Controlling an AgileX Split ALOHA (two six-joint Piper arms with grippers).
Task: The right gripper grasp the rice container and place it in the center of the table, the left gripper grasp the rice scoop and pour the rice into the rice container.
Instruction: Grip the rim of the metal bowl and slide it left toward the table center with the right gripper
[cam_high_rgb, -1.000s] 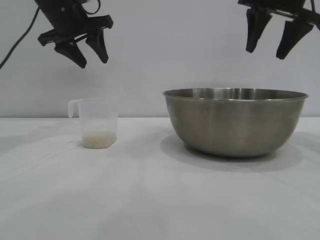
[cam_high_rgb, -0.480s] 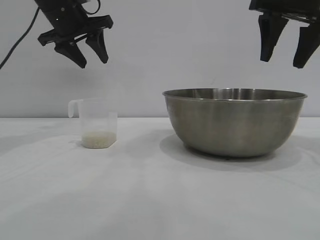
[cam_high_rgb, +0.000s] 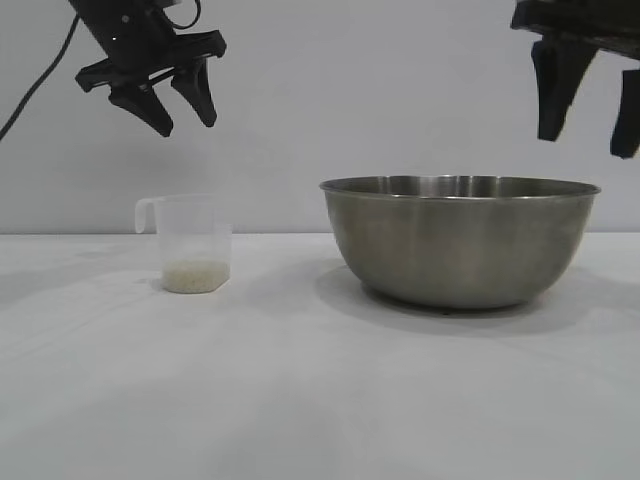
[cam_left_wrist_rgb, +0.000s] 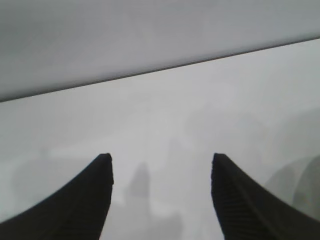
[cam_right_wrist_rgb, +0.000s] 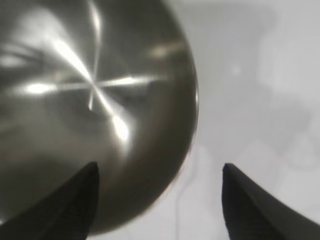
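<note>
Left gripper (cam_high_rgb: 185, 118) hangs high at the exterior view's upper left, tilted obliquely downward, jaws parted and empty, with a cable trailing from the arm. Right gripper (cam_high_rgb: 587, 140) sits at the upper right, pointing almost straight down, jaws spread wide with nothing between them; its right finger is partly cut off by the frame edge.
</note>
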